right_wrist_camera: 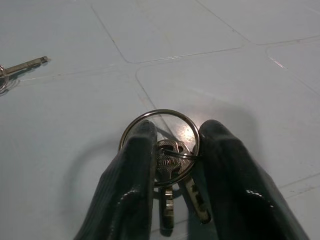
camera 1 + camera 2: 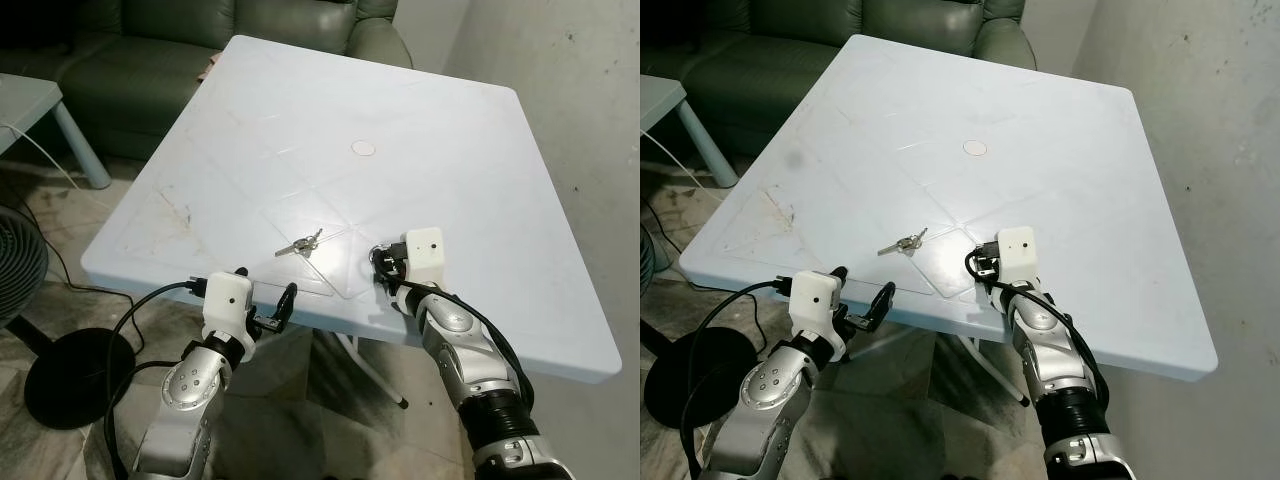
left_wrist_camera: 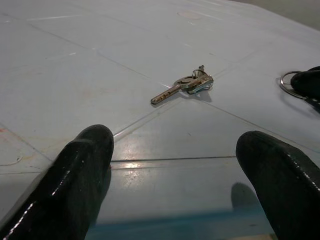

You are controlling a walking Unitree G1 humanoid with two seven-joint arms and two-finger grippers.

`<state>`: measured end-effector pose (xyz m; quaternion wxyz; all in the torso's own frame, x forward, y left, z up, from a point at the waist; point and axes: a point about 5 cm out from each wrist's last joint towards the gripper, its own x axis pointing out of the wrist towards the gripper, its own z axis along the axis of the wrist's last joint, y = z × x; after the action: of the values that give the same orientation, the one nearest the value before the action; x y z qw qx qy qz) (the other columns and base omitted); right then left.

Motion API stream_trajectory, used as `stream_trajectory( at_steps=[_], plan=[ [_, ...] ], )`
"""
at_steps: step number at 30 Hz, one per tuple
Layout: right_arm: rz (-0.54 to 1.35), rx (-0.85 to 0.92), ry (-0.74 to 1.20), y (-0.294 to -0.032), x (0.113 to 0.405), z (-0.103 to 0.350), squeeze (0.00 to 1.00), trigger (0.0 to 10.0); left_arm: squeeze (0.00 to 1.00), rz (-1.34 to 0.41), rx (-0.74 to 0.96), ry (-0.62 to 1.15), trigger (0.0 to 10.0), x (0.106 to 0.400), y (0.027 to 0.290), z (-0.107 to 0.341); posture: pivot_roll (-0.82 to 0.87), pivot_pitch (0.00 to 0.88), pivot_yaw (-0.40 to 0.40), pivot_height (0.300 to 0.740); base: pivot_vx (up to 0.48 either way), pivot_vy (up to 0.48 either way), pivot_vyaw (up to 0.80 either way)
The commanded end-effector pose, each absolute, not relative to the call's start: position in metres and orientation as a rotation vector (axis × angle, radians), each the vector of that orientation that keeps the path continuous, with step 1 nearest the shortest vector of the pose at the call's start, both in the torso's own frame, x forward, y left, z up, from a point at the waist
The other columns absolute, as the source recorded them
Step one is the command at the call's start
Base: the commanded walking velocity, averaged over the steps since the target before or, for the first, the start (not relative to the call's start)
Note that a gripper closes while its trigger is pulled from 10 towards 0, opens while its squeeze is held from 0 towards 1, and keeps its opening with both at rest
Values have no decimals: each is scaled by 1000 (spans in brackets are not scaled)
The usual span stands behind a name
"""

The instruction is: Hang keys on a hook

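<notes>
The left gripper [image 2: 268, 297] waits at the near edge of the pale blue plastic surface [image 2: 420, 130], and its jaws are wide open. A small bunch of silver metal keys [image 2: 300, 243] lies flat on the surface, a little beyond it. To the right, the right gripper [image 1: 172, 165] has its jaws closed on a second set of keys on a round steel ring [image 1: 162, 145], low over the surface.

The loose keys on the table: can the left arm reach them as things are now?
Probably yes. The left tool is open at the table's near edge, facing the keys, with only bare tabletop between. The right tool already holds another key ring off to the side.
</notes>
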<state>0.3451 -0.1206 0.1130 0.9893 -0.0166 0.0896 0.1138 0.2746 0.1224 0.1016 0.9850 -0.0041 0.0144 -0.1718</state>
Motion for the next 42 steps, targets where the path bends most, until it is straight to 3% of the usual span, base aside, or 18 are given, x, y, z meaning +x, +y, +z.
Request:
stream_trajectory(
  at_steps=[1,25,40,42],
  plan=[
    [205,-28,187,-127,346,112,0,0,0,-350,3,23,10000,274,121,104,124,173,-112,740,0,0,0],
    [212,18,126,-125,352,124,0,0,0,-330,1,0,10000,283,119,108,125,127,-115,740,0,0,0],
    [270,230,-171,-138,347,181,0,0,0,-263,-72,-93,10000,313,120,138,117,80,-113,740,0,0,0],
    [296,266,-230,-143,343,189,0,7059,0,-244,-50,-121,10000,322,121,149,110,70,-110,740,0,0,0]
  ],
)
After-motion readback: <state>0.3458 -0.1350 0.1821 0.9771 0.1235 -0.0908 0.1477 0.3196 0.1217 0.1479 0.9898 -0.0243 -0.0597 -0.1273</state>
